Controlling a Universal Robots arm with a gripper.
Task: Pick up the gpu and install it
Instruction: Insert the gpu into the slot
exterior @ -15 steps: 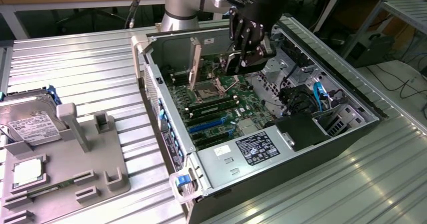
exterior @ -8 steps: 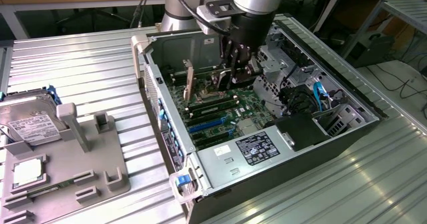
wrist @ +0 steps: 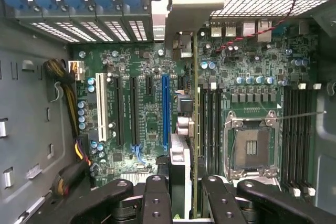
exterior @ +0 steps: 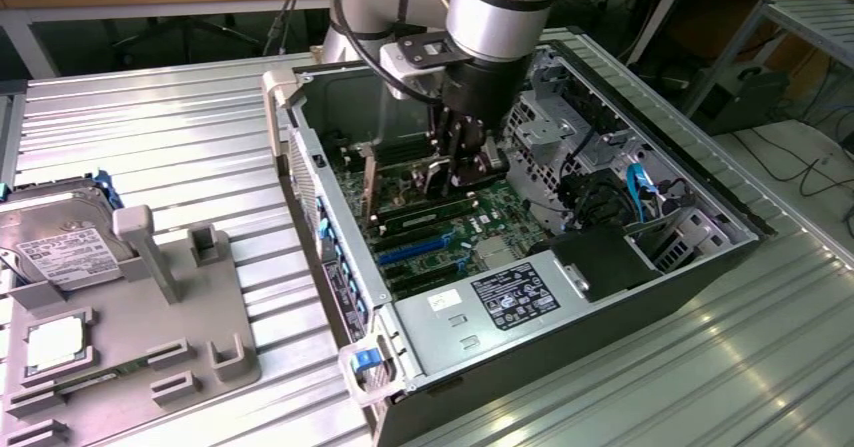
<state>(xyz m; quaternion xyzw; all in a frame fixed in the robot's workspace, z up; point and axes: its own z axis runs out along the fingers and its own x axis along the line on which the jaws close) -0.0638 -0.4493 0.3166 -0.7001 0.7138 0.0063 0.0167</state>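
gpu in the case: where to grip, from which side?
Grip the gpu by its upper long edge, jaws across its two flat faces, coming down through the open side of the case. The card is thin and stands on edge over the motherboard, so only that edge is free. The gripper holds it so.

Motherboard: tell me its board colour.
The motherboard is green, clearest in the wrist view.
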